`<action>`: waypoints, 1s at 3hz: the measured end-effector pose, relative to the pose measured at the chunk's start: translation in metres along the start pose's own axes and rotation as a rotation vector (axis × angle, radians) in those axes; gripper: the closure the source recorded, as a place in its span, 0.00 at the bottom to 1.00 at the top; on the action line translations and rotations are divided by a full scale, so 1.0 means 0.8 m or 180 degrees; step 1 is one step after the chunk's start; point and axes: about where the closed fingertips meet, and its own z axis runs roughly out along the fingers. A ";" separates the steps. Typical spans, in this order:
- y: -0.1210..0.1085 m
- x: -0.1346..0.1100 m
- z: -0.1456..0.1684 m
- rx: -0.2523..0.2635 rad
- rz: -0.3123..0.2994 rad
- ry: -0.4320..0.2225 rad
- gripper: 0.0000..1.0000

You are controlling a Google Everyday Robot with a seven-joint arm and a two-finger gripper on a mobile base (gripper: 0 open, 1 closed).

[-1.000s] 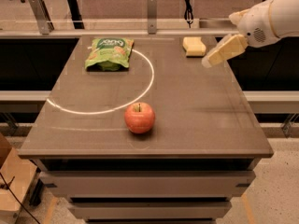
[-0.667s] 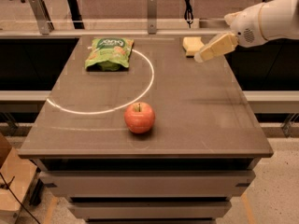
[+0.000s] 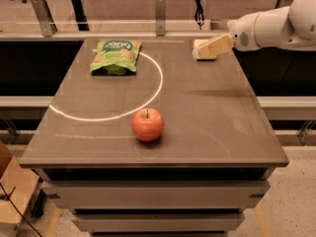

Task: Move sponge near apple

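Note:
The red-orange apple (image 3: pixel 147 124) stands near the front middle of the dark table (image 3: pixel 212 112). The pale yellow sponge (image 3: pixel 198 43) lies at the table's far right, partly hidden behind my gripper. My gripper (image 3: pixel 207 52) reaches in from the right on a white arm and is held well above the table, overlapping the sponge's right side in the view. It does not touch the sponge.
A green snack bag (image 3: pixel 115 56) lies at the far left of the table. A white circle line (image 3: pixel 159 83) is drawn on the tabletop. A metal rail with posts (image 3: pixel 160 14) runs behind the table. A cardboard box (image 3: pixel 10 191) sits on the floor at the left.
My gripper has moved left and toward the far edge, from beside the sponge to right over its right side. The sponge, apple and bag have not moved.

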 end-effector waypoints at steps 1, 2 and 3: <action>-0.011 0.004 0.025 0.0129 0.0175 -0.0040 0.00; -0.023 0.013 0.047 0.0257 0.0348 -0.0071 0.00; -0.035 0.029 0.068 0.0287 0.0477 -0.0071 0.00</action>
